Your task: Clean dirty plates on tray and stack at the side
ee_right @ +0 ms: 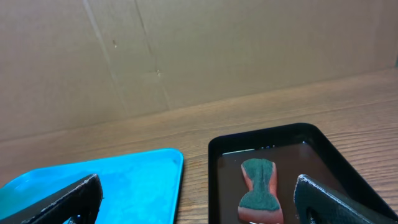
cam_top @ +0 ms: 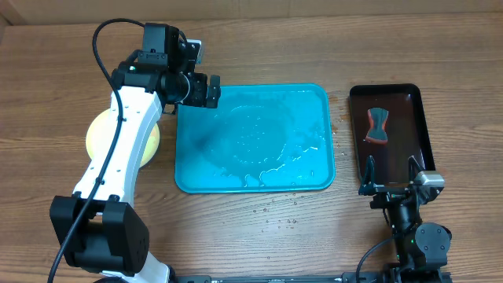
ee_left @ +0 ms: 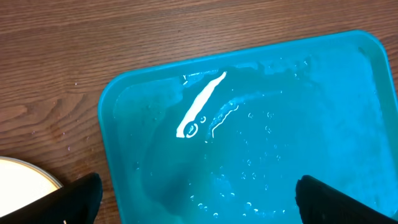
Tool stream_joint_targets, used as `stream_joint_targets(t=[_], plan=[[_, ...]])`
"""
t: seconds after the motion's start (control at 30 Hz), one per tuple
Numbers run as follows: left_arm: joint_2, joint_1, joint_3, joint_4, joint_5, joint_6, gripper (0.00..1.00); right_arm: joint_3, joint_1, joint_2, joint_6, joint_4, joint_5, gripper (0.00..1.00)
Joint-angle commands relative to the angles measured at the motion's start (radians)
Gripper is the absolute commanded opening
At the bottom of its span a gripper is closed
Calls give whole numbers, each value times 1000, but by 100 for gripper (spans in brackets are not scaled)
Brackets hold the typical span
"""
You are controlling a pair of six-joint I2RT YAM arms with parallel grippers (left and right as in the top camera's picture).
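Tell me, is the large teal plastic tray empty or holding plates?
Empty of plates. The large teal plastic tray shows only water; a yellow-green round plate lies outside, beside it.

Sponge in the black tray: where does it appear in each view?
Overhead: sponge at upper right, lying in the black tray.
Left wrist: not in view.
Right wrist: bottom edge, right of centre, in the same tray.
Shared landmark: the teal tray, visible in all three views.
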Motion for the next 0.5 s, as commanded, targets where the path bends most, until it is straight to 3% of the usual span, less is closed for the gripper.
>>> stream_joint_targets(t=[0.0, 0.23, 0.47], plan=[[6, -1, 9, 1, -3, 8, 100, -11, 0, -10, -4, 6, 10, 100], [-33, 0, 9, -51, -34, 11, 100, -11, 0, -10, -4, 6, 10, 100], [-251, 2, -25, -18, -92, 13, 100, -11, 0, -10, -4, 6, 10, 100]])
